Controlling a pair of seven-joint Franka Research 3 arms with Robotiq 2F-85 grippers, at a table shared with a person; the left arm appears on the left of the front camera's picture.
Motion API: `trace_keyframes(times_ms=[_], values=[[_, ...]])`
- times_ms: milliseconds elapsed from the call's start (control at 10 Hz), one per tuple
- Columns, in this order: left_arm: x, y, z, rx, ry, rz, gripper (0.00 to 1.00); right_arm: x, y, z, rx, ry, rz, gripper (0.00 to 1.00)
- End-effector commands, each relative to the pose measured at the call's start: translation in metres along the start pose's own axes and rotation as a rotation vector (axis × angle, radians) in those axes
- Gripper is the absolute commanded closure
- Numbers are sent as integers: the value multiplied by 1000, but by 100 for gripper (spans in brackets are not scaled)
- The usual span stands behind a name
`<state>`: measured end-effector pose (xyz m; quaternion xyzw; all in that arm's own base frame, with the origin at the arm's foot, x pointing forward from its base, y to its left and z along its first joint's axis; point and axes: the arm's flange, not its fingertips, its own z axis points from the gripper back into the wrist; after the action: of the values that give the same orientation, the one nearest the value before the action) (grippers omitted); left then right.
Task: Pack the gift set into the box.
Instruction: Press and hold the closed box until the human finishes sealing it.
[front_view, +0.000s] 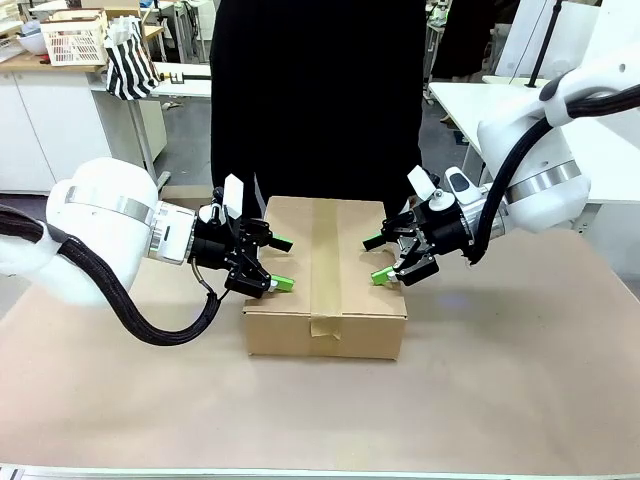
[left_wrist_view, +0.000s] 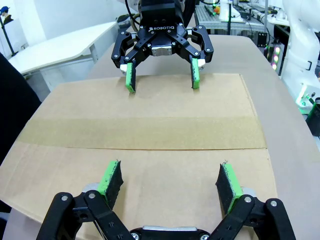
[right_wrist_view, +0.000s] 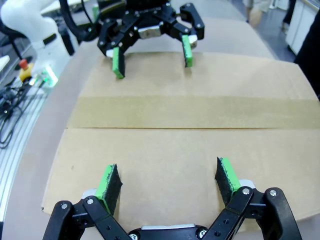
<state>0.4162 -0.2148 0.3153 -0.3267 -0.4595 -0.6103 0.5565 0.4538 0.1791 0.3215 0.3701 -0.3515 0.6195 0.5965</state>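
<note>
Sitting mid-table, the box (front_view: 325, 275) is closed and taped along its top seam.
On either side of it, the left gripper (front_view: 277, 263) and right gripper (front_view: 378, 258) face each other over the lid, fingers spread, grasping nothing.

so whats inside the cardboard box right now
Cannot be seen: the brown corrugated cardboard box is closed, its flaps sealed by a strip of brown tape. Both open claws, left and right, hover at its top's ends.
</note>
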Motion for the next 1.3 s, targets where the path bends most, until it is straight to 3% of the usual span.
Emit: trace_keyframes(times_ms=[0,900,1000,1200], values=[[-2,-2,1,2,10,-10,0,0,0,0,0,0,1,0],[0,0,0,0,0,0,0,0,0,0,0,0,0,0],[31,4,8,-144,-38,154,0,27,2,3,46,-18,-229,0],[59,0,51,-233,-63,447,0,73,35,25,33,-137,-520,0]])
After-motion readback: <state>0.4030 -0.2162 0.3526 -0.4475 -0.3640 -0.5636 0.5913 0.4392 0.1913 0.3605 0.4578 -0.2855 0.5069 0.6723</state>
